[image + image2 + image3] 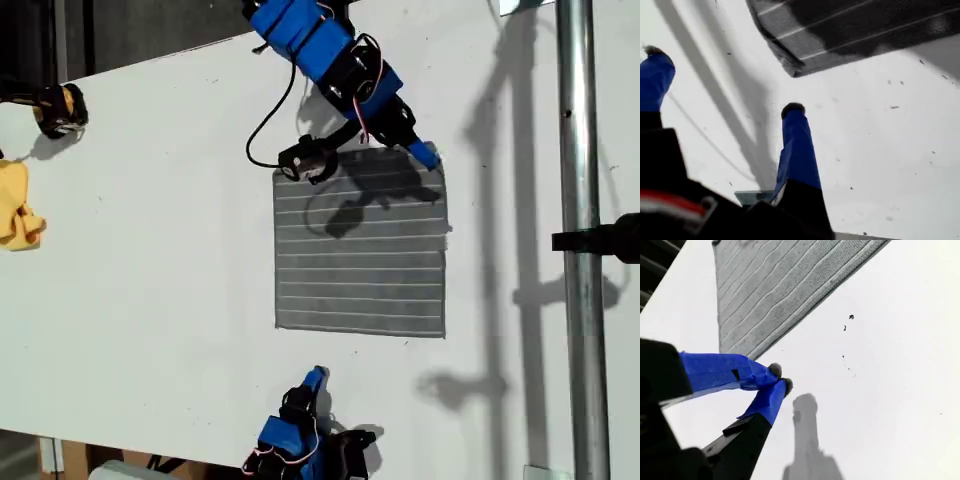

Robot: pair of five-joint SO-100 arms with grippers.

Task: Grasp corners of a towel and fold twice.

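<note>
1. While the towel lies flat and unfolded on the white table, a little toward the exterior view's right, neither arm has a hold on it, so this looks like the reach for the first corners.
2. Up at the towel's upper right corner in the exterior view, my first gripper has its jaws spread wide. Its own camera shows a shaded corner ahead of the fingers, not between them.
3. No fingertip touches the cloth yet, though the arm's shadow darkens that spot.
4. My second gripper sits near the table's lower edge in the exterior view, clear of the towel's near hem, tips pressed together on nothing.
5. Next, I'd judge, the first needs to drop over its corner and pinch. The second must open and move up to a corner of its own.
</note>
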